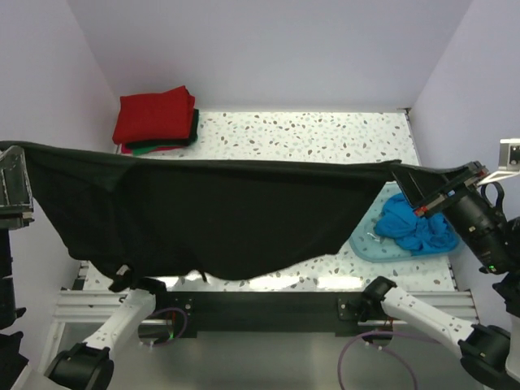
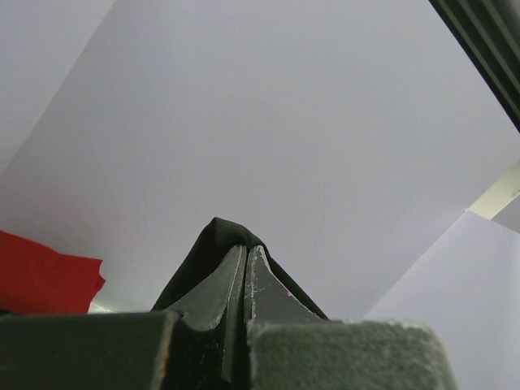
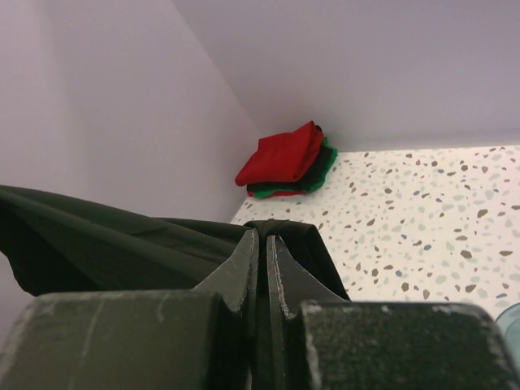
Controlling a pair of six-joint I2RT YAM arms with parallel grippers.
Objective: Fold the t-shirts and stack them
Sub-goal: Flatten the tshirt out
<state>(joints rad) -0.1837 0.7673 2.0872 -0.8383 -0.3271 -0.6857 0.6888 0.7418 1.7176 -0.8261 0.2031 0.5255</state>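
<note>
Top view: black soft-fabric t-shirt (image 1: 211, 215) stretched in mid-air between left gripper (image 1: 12, 162) and right gripper (image 1: 406, 179), lower hem sagging over speckled white table (image 1: 325, 130). Folded red-and-green t-shirt stack (image 1: 156, 118) at far left corner. Crumpled bright blue t-shirt (image 1: 414, 227) in translucent blue plastic tub (image 1: 366, 244).

Left wrist view: fingers pinched tight on thin black fold. Likely hazard: slip under added tension.

Right wrist view: fingers clamped on bunched corner. Likely hazard: uneven lowering, skewed or creased lay.

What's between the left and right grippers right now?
The black t-shirt, pinched at each end by the shut left gripper and right gripper, spans the gap above the table. The top external view shows the whole stretch.
</note>
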